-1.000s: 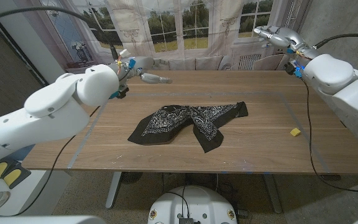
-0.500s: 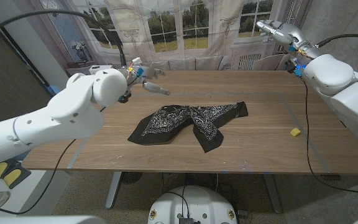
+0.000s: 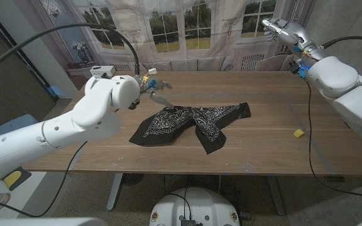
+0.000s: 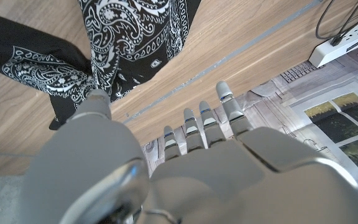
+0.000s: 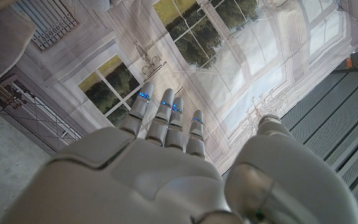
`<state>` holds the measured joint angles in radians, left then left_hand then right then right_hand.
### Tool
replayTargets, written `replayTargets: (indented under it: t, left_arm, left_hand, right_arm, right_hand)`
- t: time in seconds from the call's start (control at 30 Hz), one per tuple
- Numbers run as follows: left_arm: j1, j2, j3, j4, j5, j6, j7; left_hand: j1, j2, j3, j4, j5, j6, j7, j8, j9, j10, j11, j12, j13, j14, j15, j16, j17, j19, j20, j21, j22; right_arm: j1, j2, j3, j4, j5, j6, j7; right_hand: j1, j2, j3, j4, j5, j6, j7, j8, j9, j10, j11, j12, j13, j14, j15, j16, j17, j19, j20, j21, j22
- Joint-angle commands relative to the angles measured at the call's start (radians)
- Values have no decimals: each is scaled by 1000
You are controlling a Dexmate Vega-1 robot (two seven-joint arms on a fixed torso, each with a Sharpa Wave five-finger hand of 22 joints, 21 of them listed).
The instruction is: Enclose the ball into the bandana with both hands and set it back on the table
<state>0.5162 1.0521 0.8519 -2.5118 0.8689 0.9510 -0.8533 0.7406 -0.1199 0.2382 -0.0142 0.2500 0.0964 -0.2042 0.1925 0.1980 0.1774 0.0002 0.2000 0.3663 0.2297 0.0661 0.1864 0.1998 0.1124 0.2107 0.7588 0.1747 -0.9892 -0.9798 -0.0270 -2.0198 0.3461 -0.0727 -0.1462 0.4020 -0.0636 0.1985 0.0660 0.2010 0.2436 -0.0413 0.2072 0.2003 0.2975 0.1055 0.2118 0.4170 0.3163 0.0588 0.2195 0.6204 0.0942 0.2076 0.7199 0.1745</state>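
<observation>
I see the crumpled black paisley cloth bandana (image 3: 190,124) on the wooden table (image 3: 269,147), just below my left hand (image 3: 158,91), fingers spread, holding nothing. Far off, my right hand (image 3: 280,29) hangs open, well apart.

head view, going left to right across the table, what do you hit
left hand → black bandana → small yellow piece near the table's right edge; the right hand is raised far right, beyond the table's far edge.
</observation>
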Motion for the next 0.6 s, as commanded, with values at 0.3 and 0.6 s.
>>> replayTargets:
  t: [0.3, 0.6]
  left_arm:
    - [92, -179, -68, 173, 176, -173, -199]
    - [98, -242, -48, 245, 252, -248, -213]
  left_hand:
    - [27, 21, 7, -10, 14, 0, -15, 7, 7, -19, 11, 11, 6, -6, 4, 12, 4, 24, 4, -12, 2]
    - [23, 21, 2, -8, 15, -7, -15, 6, 8, -28, 10, 12, 8, -17, 9, 11, 5, 25, 4, -20, 2]
  right_arm:
    - [17, 28, -21, 41, -21, 58, 14]
    - [18, 29, -25, 45, -21, 58, 16]
  right_hand:
    - [-6, -2, -8, -2, 4, 11, 2, 4, 0, 11, 0, 4, -2, 14, -8, 6, -6, 10, 4, -9, 6]
    - [-9, 1, -9, -2, 5, 13, 0, 4, 0, 16, -1, 5, -5, 19, -13, 9, -10, 9, 5, -14, 6]
